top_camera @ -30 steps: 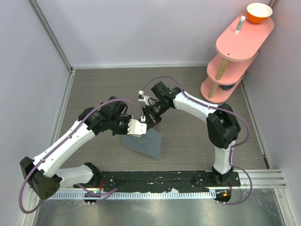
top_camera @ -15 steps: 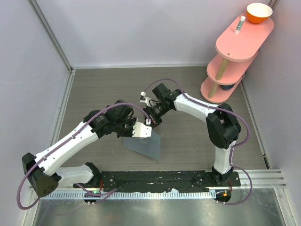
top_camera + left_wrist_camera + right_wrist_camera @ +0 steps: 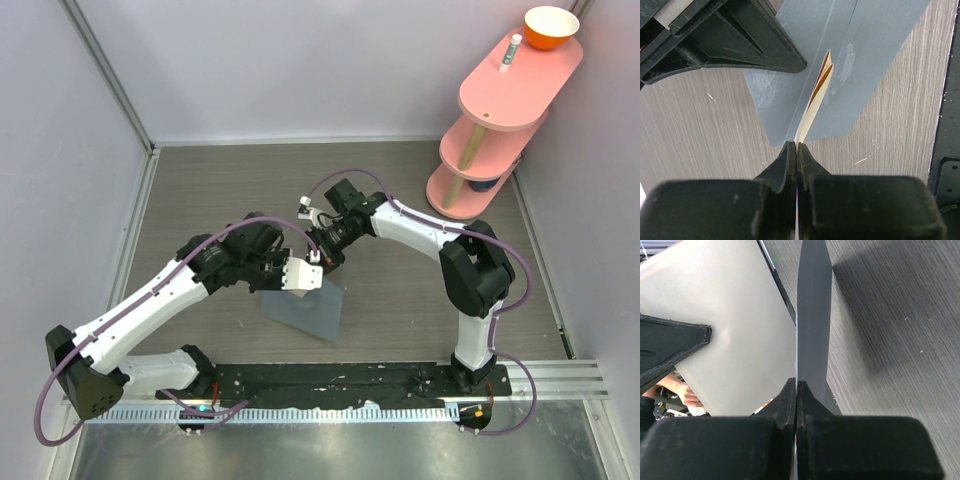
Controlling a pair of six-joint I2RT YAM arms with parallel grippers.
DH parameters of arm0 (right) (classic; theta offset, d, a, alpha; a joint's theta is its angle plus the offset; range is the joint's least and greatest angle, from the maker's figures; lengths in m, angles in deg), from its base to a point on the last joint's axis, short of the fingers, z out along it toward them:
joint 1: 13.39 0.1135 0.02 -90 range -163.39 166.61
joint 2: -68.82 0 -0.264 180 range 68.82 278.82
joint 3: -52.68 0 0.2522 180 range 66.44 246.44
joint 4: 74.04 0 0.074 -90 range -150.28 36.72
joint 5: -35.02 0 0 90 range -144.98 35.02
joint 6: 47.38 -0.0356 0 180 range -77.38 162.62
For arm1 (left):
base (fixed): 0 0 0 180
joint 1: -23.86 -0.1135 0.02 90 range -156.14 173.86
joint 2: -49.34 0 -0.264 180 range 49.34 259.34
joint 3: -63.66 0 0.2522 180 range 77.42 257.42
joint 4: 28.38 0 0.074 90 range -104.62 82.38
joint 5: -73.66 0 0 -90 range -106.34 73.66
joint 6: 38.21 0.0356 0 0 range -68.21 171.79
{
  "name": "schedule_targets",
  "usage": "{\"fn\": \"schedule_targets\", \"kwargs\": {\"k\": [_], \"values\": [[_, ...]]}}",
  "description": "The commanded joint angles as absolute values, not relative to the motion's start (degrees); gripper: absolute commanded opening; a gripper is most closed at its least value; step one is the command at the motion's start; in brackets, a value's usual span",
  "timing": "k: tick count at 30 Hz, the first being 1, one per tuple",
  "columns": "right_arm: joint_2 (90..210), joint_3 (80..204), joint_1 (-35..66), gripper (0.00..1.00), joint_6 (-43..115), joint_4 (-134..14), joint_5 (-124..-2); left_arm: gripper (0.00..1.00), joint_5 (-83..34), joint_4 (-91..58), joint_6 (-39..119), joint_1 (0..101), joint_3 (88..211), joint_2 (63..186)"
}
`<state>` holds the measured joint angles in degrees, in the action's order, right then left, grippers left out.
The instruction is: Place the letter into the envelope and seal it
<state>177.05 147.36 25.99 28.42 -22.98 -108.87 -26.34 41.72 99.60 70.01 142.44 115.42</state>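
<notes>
Left pincer (image 3: 796,146) shifted rightward, pinching edge-on letter (image 3: 818,92), right pincer (image 3: 796,384) pinching envelope (image 3: 880,50), partly hidden

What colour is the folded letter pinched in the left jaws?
Pale cream, with tan-orange along its edges; the letter shows best in the left wrist view.

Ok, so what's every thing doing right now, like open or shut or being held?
Left pincer: shut on the letter.
Right pincer: shut on the flap of the envelope.
Letter: folded, held edge-on at the envelope's opening.
Envelope: open, flap lifted, lower part on the table.
Orange bowl: upright on the pink shelf.
</notes>
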Motion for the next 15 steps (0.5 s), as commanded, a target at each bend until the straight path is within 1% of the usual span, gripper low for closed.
{"fn": "schedule_targets", "kwargs": {"k": [1,15], "values": [[173.0,147.2,26.4,0.01,26.5,-25.9,-110.1,0.0,-28.0,40.1,97.0,70.4,144.2,114.7],[172.9,145.7,26.2,0.01,22.5,-28.9,-111.9,0.0,-33.7,39.3,92.4,70.8,144.9,117.4]]}}
